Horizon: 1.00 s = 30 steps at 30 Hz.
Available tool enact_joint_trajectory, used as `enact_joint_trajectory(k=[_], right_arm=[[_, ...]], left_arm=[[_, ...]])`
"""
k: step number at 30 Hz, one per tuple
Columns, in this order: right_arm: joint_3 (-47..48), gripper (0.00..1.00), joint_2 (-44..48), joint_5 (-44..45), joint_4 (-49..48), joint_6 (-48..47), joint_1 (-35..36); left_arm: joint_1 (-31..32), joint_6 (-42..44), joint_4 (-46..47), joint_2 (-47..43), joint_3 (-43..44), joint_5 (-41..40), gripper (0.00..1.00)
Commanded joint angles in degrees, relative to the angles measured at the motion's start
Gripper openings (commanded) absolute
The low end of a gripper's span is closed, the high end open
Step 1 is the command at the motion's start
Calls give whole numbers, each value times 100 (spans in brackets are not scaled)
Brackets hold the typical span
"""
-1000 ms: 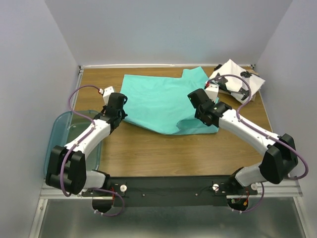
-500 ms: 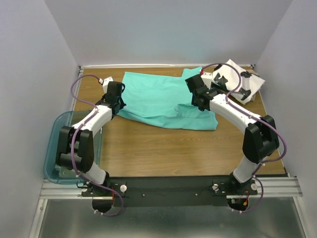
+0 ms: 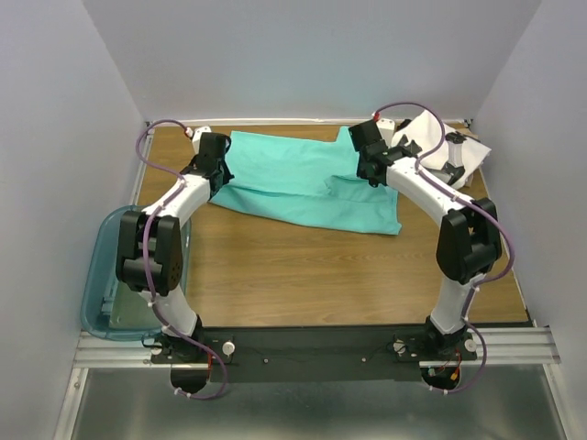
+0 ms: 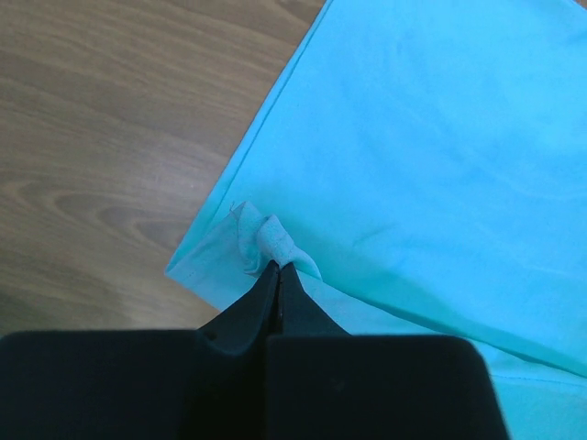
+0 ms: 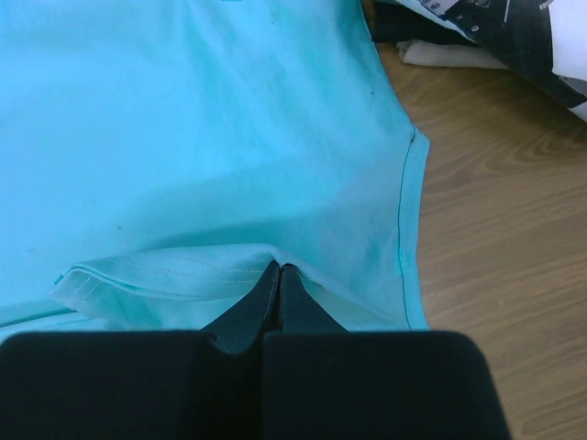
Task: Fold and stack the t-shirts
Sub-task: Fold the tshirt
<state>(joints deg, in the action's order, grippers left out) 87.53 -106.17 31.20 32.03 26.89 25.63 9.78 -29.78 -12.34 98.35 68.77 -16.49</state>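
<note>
1. Teal t-shirt [image 3: 303, 188]: lies spread over the far half of the wooden counter [image 3: 303, 270], with a lower layer showing along its near edge.
2. White t-shirt with black print [image 3: 433, 126]: folded, in the far right corner, just beside the teal t-shirt's right edge and partly hidden by the right arm.
3. Left claw [image 4: 278, 271]: clamped on a small bunched pinch of the teal t-shirt's left edge.
4. Right claw [image 5: 280, 270]: clamped on a doubled hem near the teal t-shirt's right side.
5. Translucent teal bin [image 3: 96, 280]: at the near left, beside the left arm.
</note>
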Motion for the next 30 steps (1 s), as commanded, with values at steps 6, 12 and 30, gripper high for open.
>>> enact_joint_trajectory(k=[6, 12, 30], right_arm=[[625, 0, -509, -193, -83, -246, -198], [827, 0, -817, -246, -109, -264, -269], [1734, 82, -1539, -228, -136, -414, -497]], left_arm=[[-204, 227, -190, 711, 716, 163, 0], [-380, 297, -225, 1116, 1032, 331, 4], [-117, 464, 442, 493, 499, 971, 72]])
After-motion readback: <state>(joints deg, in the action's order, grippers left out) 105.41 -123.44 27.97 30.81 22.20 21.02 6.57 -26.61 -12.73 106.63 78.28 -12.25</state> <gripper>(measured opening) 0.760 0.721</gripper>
